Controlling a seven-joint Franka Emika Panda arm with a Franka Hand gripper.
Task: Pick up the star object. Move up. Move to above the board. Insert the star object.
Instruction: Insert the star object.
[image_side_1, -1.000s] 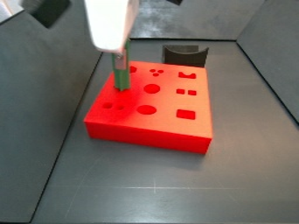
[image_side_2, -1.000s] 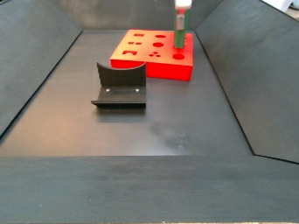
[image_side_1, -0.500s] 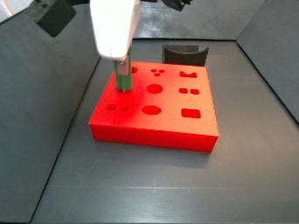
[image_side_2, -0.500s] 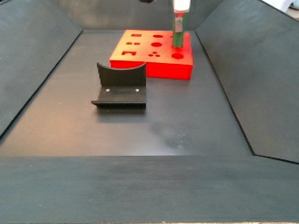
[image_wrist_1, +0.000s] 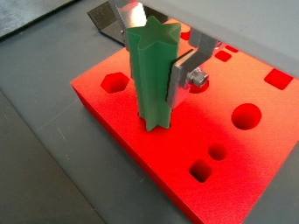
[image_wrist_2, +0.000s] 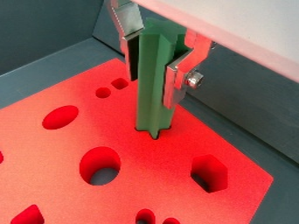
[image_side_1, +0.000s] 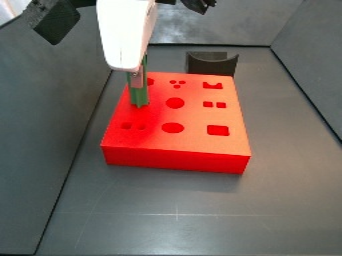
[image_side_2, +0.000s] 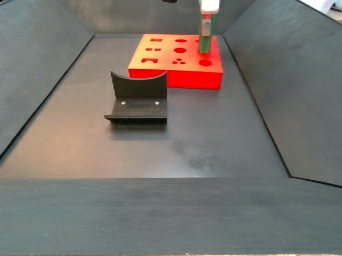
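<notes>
Board (image_side_1: 187, 125) shifted slightly under peg since earlier frame; pincer (image_wrist_1: 158, 52) clamped on star object (image_wrist_1: 155, 79), tip entering cutout; insertion step; next: press straight down.

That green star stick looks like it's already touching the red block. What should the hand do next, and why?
Probably keep pressing straight down a little. The hand grips the upright star object, whose lower tip meets the board at a cutout, yet most of its length stands above the surface, so it looks barely inserted.
</notes>
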